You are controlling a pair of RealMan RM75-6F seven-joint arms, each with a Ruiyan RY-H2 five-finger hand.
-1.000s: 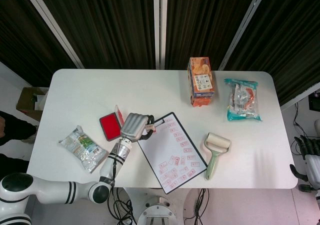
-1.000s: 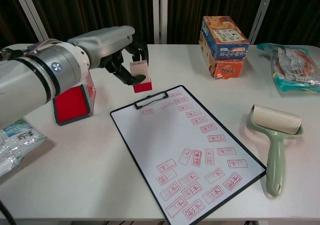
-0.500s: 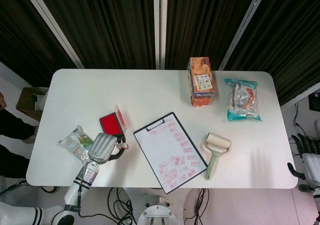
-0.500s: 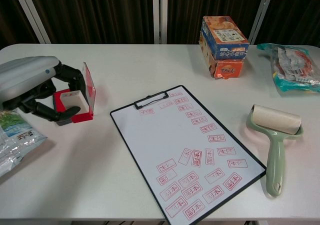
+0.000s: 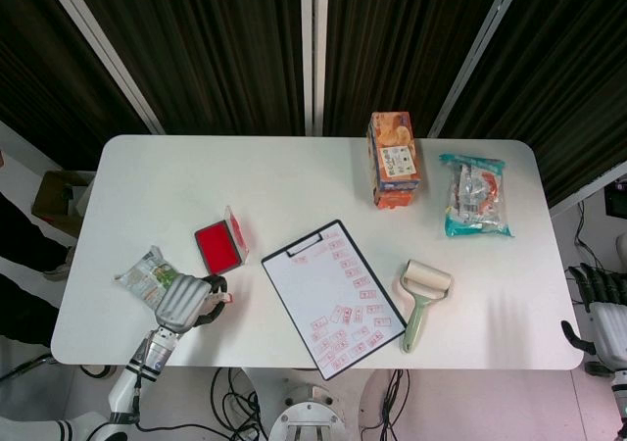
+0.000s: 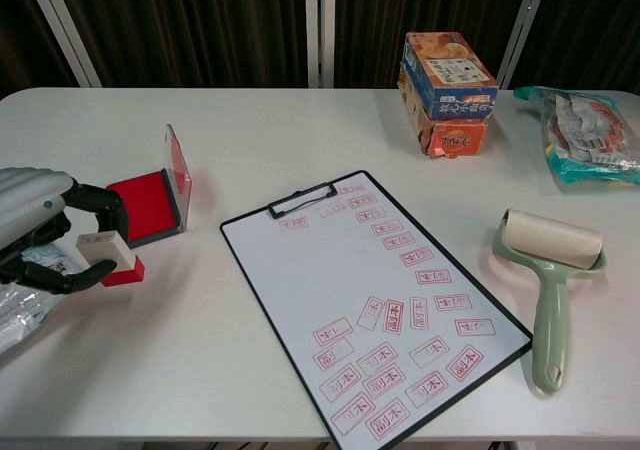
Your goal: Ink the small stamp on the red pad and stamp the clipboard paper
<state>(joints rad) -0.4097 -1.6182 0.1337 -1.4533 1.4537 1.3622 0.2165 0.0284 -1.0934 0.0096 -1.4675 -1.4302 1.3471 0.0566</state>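
Dark slatted panels are backing a white bench (image 5: 294, 181), which is carrying everything. My left hand (image 6: 35, 235) is hovering at the bench's 8 o'clock corner, its fingers (image 6: 100, 202) curling around the small stamp (image 6: 108, 256), red base just over the surface. The red pad (image 6: 145, 205), lid up, is sitting just beside it toward 1 o'clock. The clipboard paper (image 6: 375, 295) is lying centre, well apart. My right hand (image 5: 609, 309) is hanging off the 4 o'clock edge; I cannot tell how its fingers are set.

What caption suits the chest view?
Left hand holds small stamp near red pad, beside the stamped clipboard.
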